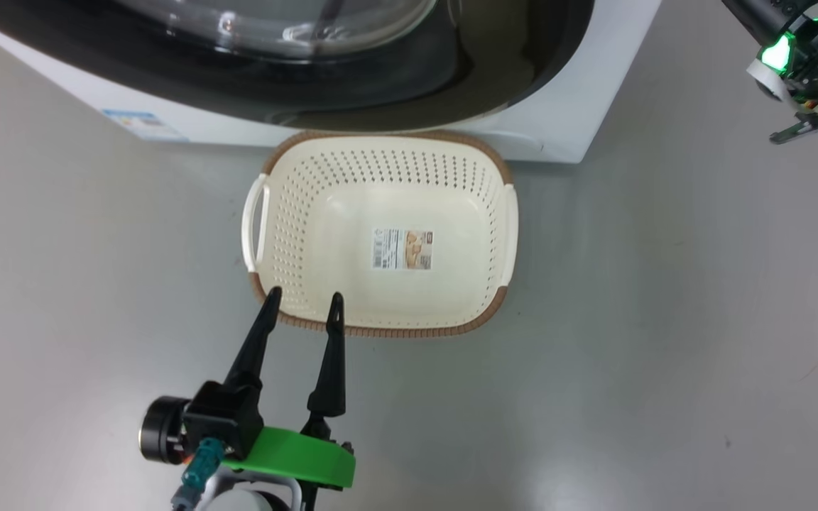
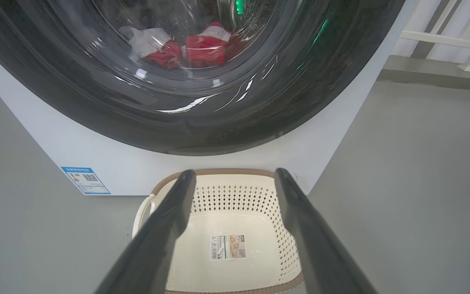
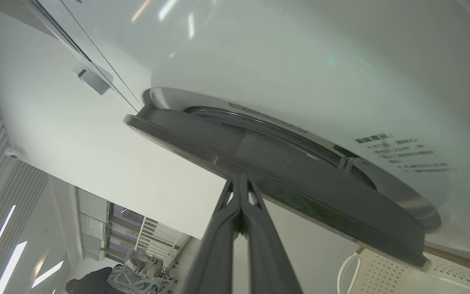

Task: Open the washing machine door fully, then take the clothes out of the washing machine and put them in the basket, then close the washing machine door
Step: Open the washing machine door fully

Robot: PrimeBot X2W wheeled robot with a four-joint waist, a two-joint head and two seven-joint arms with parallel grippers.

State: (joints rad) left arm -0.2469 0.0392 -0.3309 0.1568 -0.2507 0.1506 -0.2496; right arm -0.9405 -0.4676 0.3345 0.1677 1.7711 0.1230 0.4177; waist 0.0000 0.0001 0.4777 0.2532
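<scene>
the right gripper (image 3: pixel 241 179) has its two dark fingers pressed flat together, nothing between them, rising from the bottom middle of the right wrist view. their shared tip meets the edge of the washing machine door (image 3: pixel 300 179), whose glossy black rim runs slantwise across the middle of the frame. the rim looks lifted a little off the white front of the washing machine (image 3: pixel 300 61), but i cannot tell whether the tip is hooked behind it or only touching it.

the left gripper (image 1: pixel 304 294), lower left in the head view, has its fingers spread wide and holds nothing. its tips hang at the near rim of the basket (image 1: pixel 288 227), which is bare inside apart from its paper label and sits tight against the foot of the machine, in the upper middle of the frame.

the clothes (image 2: pixel 202 49) lie in the drum behind the glass, at the top middle of the left wrist view.

the likely trouble is a slip. a thin closed tip on a smooth curved rim has little purchase, so a pull at a poor angle could skid off and let the door fall back. the door may also sweep close over the basket and towards the waiting left gripper as it swings, nudging either. a jerk on a latched door could shift the machine.
</scene>
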